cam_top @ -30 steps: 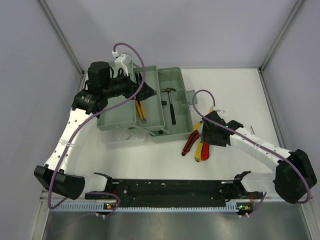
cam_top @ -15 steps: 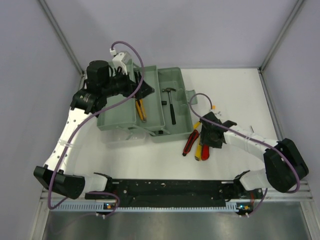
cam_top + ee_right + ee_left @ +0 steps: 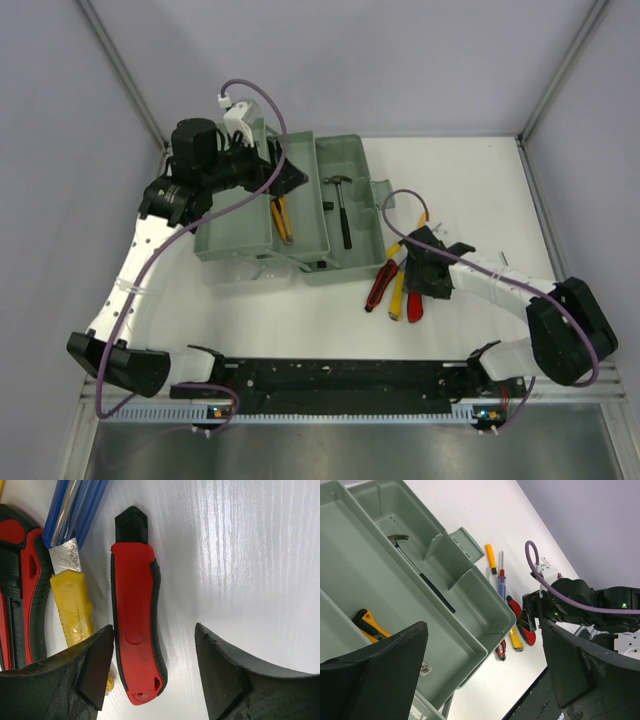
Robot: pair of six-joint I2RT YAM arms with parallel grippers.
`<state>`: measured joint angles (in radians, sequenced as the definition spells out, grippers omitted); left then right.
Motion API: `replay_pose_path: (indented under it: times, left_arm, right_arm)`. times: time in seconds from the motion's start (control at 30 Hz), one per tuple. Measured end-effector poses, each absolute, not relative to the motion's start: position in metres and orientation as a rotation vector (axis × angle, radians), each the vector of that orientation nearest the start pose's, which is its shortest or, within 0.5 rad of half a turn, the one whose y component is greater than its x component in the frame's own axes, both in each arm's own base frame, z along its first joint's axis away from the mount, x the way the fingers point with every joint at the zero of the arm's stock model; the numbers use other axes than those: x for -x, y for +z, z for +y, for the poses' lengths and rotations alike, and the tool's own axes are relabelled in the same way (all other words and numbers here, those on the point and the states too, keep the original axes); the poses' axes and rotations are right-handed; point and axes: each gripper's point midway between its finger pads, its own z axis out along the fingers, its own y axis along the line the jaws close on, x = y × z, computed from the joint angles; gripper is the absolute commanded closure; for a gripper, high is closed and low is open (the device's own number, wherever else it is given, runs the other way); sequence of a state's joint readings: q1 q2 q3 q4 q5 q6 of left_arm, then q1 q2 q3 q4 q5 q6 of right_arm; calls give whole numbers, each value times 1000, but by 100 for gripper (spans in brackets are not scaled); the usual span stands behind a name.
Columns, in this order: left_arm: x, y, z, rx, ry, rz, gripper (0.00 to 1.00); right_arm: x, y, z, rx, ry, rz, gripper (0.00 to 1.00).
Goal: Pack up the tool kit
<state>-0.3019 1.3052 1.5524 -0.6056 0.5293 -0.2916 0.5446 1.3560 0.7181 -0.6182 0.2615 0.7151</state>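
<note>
- Toolbox [image 3: 345, 150]: grey-green, on the far-left part of the table. It stands open with its tiers spread, probably so every compartment can be reached from above.
- Hammer [image 3: 343, 212]: black, lying lengthways in the right-hand tray, already packed.
- Yellow-handled pliers [image 3: 282, 220]: in the compartment just left of the hammer's, also packed.
- Left gripper [image 3: 484, 625]: hangs over the toolbox's left half with its jaws spread wide and nothing between them. It appears to be idle.
- Right gripper [image 3: 152, 630]: low over the loose tools just beside the toolbox's right end. Its jaws are spread to either side of the red utility knife [image 3: 135, 625] and are not pinching it, probably lining up a pick.
- Yellow cutter [image 3: 72, 607], blue handle [image 3: 75, 505] and red-and-black grips [image 3: 20, 580]: all lie close beside the knife on the table.
- Hard to make out: whether the near finger touches the knife's flank.
- Cut off: the blue handle, at the frame edge. The red-and-black grips, probably pliers, show only in part.
- Orange-handled screwdriver [image 3: 491, 557] and blue-handled screwdriver [image 3: 502, 582]: clear only in the left wrist view.
</note>
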Motion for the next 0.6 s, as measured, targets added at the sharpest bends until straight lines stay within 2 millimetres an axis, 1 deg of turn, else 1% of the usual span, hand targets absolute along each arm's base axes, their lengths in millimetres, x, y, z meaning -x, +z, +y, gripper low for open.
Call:
replay_pose_path:
  times: [0.13, 0.2, 0.27, 0.33, 0.4, 0.5, 0.57, 0.6]
  left_arm:
    - [-321, 370, -203, -372, -897, 1955, 2]
    - [-323, 369, -202, -365, -888, 1959, 2]
    - [-324, 369, -201, -356, -875, 1960, 2]
    - [-326, 370, -199, -348, -863, 1957, 2]
    - [-327, 372, -197, -341, -848, 1952, 2]
    - [-330, 375, -194, -325, -819, 1947, 2]
    - [-332, 375, -190, -309, -796, 1953, 2]
    - [-333, 374, -188, -299, -784, 1957, 2]
  right_arm:
    - [-218, 20, 109, -266, -59, 2738, 43]
    - [-217, 16, 109, -257, -73, 2758, 53]
    - [-223, 16, 113, -252, -63, 2753, 70]
    - [-226, 16, 114, -239, -60, 2749, 81]
    - [-227, 17, 114, -236, -64, 2744, 85]
    - [-229, 19, 111, -229, -82, 2737, 86]
    - [-229, 25, 108, -218, -107, 2731, 85]
    - [-231, 32, 107, -211, -111, 2722, 85]
